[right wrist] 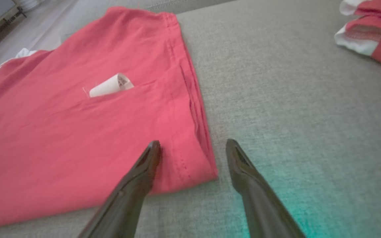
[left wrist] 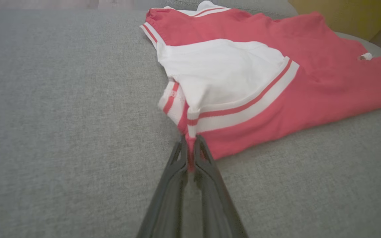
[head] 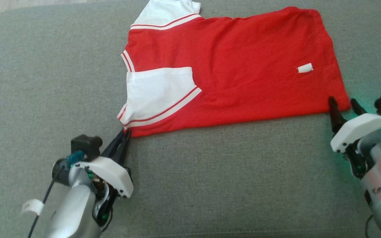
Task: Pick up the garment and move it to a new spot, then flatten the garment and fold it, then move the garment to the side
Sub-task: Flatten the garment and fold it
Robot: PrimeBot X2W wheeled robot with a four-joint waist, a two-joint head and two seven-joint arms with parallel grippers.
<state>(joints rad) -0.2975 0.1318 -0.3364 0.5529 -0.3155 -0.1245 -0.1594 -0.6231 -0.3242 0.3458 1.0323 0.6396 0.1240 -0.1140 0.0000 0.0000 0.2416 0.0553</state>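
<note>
a grey upholstered cushion [head: 210,185] is carrying everything in the scene. at the lower left of the head view, the left pincer [head: 126,133] is reaching up from its pale arm, its two dark fingers pressed together and gripping the near left corner of the garment [head: 243,66]. in the left wrist view, that pincer [left wrist: 190,140] is pinching a thin fold of red cloth between its tips.

the garment, a red shirt with white sleeves and striped trim, is lying spread across the middle of the cushion, collar end toward the left and hem toward the right. one white sleeve [head: 159,91] is lying folded over the red body near the gripped corner. a small white tag [head: 305,68] is sitting on the red cloth near the hem.

at the lower right, the right pincer [head: 342,100] is standing wide, gripping nothing. in the right wrist view its fingers are straddling the near right hem corner, one tip over the cloth, the other over bare cushion. a second red and white bundle [right wrist: 369,36] is lying well apart at that view's upper right.
</note>
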